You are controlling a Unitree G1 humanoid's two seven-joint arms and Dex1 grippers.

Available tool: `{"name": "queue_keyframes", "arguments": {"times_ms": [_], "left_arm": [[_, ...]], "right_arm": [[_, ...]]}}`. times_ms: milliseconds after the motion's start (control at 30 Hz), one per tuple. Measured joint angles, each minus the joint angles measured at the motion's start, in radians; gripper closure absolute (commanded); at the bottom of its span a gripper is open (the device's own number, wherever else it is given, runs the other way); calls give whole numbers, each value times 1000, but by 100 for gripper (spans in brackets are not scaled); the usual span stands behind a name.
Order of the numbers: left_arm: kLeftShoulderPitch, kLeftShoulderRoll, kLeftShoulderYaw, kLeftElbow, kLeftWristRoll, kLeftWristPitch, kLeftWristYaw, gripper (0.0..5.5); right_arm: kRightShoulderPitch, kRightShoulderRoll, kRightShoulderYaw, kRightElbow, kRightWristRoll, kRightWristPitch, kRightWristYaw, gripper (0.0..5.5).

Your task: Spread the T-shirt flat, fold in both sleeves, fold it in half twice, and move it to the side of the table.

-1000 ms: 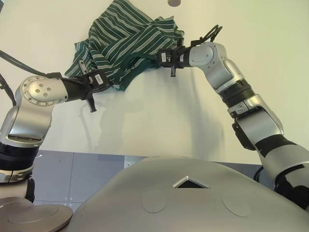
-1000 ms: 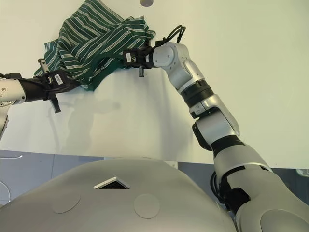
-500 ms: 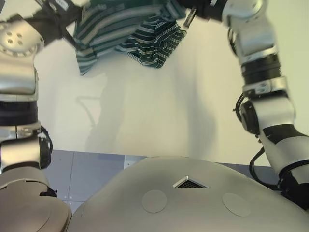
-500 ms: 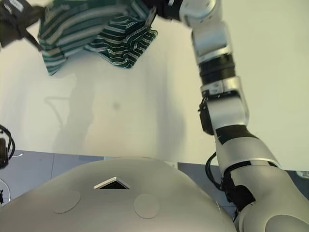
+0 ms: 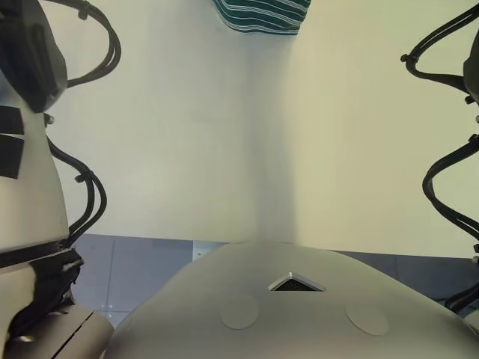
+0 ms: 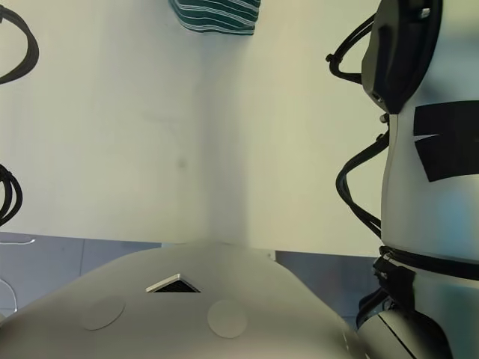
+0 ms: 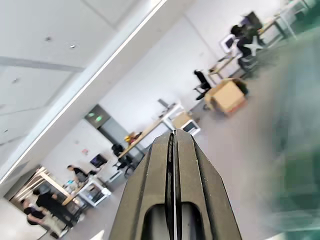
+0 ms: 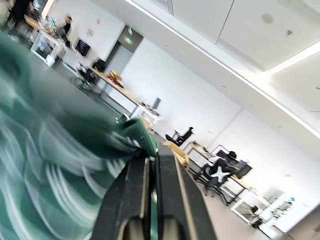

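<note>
The green T-shirt with white stripes [image 5: 262, 15] is held high above the pale desk [image 5: 187, 149], its lower hem hanging clear, presumably so that it can be shaken open for spreading. The right claw [image 8: 152, 161] is clenched on green cloth. The left claw [image 7: 173, 136] is pressed shut, though cloth between its fingers cannot be confirmed.

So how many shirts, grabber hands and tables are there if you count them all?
Green striped T-shirt: 1
Grippers: 2 (left gripper, right gripper)
Pale table: 1
Total: 4
</note>
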Motion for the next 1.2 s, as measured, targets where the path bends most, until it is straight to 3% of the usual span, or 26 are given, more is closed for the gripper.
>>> {"name": "queue_keyframes", "arguments": {"times_ms": [100,267,367,500,600,800,933,1200], "left_arm": [[-17,4,5,16,24,2,-12,550],[9,21,7,5,20,-47,-281,550],[161,6,36,-41,-55,-56,-495,550],[427,-70,76,-315,-200,51,-655,480],[655,-108,69,-701,-273,224,-665,420],[1168,-130,-4,-1369,-293,534,-575,416],[1220,-217,14,-1464,-374,659,-484,383],[1249,-287,22,-1539,-477,788,-371,383]], "right_arm": [[0,-12,37,21,-58,-11,-9,549],[0,-78,86,21,-106,-101,152,549],[3,-79,98,12,-105,-146,299,549],[7,-44,103,-19,-88,-181,455,550],[11,-36,103,-22,-88,-179,515,550],[25,-12,93,-94,-45,-150,637,550],[49,0,91,-151,-13,-129,684,550],[84,5,97,-203,-8,-97,698,550]]}}
